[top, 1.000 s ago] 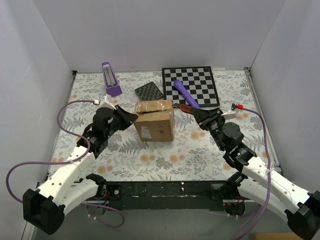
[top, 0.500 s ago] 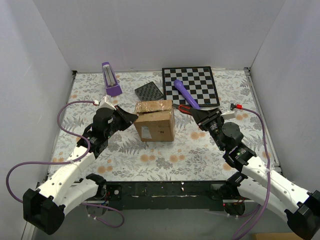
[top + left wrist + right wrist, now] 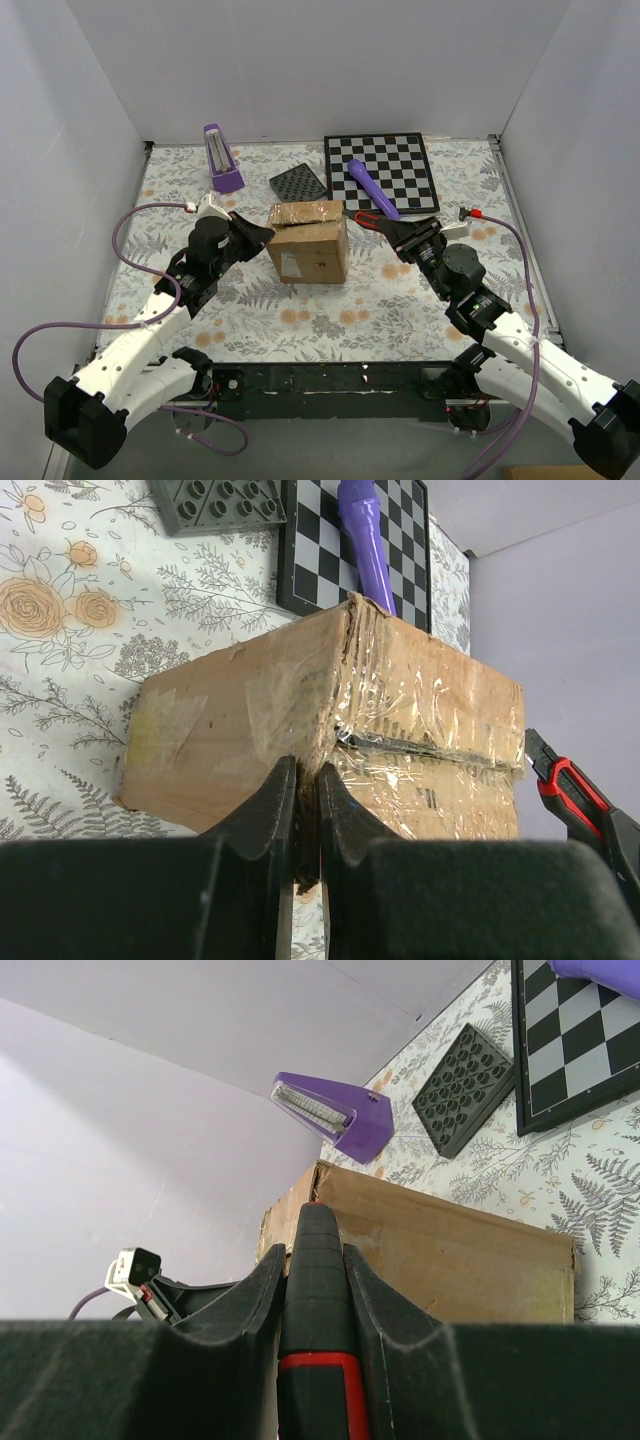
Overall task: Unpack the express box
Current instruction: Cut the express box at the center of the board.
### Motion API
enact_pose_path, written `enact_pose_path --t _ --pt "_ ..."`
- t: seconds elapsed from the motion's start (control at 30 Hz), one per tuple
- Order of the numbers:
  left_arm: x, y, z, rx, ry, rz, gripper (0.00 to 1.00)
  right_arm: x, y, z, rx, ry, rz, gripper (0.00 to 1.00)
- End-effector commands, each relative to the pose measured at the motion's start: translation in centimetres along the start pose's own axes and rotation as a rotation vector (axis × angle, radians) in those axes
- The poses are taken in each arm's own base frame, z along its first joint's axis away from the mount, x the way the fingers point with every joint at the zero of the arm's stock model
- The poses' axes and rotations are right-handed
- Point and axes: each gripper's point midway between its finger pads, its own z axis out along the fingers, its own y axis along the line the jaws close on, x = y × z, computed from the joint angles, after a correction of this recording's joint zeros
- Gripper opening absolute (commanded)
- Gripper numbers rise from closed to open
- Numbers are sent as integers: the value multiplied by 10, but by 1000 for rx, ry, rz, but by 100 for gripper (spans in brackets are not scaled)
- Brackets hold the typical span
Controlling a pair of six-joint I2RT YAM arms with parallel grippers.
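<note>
- The express box [image 3: 308,243], a brown cardboard cube with wrinkled glossy tape, sits mid-way across the floral-print surface [image 3: 330,315].
- The left gripper [image 3: 264,233] has its jaws pinched narrow on the box's left edge.
- The right gripper [image 3: 398,230] has its jaws clamped around a red-and-black knife [image 3: 368,217], whose tip is at the box's upper right edge.

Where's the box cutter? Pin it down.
Top view, right of centre: the box cutter is clamped in the right gripper, its tip at the top right edge of the express box, near the chessboard.

Arms inward, left pincer [image 3: 306,772] pinched together, right pincer [image 3: 314,1257] tight around cutter [image 3: 566,784]
</note>
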Motion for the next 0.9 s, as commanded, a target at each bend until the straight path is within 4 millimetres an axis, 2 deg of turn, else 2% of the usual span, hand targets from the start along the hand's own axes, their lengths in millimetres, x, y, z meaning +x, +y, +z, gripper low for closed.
enact_pose_path --t 0.0,0.23,0.37,0.47,0.87 --pt "-28 -17 -6 -6 -117 -27 0 10 25 -4 -79 78 50 1" --pt "-34 -20 -5 -43 -161 -16 0 31 40 -11 -135 215 70 1" --pt "-36 -19 -7 -54 -182 -19 0 43 37 -18 -118 288 73 1" --pt "-39 -15 -8 -76 -203 -21 0 44 34 -22 -106 296 92 1" --pt "-48 -8 -15 -128 -259 -27 0 56 43 -36 -131 404 87 1"
